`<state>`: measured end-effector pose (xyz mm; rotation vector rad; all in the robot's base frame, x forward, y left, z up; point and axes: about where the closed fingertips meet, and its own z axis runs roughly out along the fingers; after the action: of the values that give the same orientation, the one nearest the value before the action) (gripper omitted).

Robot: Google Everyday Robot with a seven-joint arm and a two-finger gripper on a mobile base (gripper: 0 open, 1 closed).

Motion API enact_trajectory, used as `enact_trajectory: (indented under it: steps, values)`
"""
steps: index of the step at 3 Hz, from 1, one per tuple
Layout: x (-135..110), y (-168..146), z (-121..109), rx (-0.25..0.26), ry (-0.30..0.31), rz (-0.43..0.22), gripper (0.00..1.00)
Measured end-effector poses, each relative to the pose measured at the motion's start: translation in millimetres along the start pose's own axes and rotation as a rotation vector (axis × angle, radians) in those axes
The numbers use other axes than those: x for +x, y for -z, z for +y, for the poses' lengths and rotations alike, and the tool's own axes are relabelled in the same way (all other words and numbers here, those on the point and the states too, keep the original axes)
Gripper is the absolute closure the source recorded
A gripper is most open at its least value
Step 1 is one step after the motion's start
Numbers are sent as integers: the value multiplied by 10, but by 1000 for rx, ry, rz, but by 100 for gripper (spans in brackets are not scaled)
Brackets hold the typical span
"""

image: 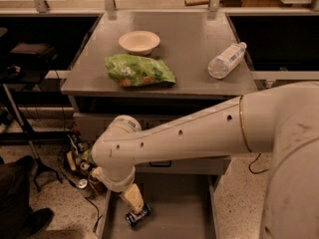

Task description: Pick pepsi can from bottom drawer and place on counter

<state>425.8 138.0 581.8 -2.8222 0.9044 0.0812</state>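
Note:
The pepsi can, small and dark with a silver end, lies on its side on the flat grey floor of the open bottom drawer, near the drawer's left side. My gripper reaches down into the drawer from the big white arm and sits right at the can's upper end; the wrist hides much of it. The counter is the grey cabinet top, well above the gripper.
On the counter are a cream bowl, a green snack bag and a clear water bottle lying on its side. Cables and cans clutter the floor left of the drawer. A dark stand is at far left.

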Motion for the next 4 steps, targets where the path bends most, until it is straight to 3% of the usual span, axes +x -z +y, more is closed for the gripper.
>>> enact_trajectory:
  steps: [2,3,4]
  values:
    - [415,-1136,15,133,-7,-55,0]
    - [445,-1688,25,191,-24,-104,0]
    - [528,-2150,-124,267,-91,-123,0]
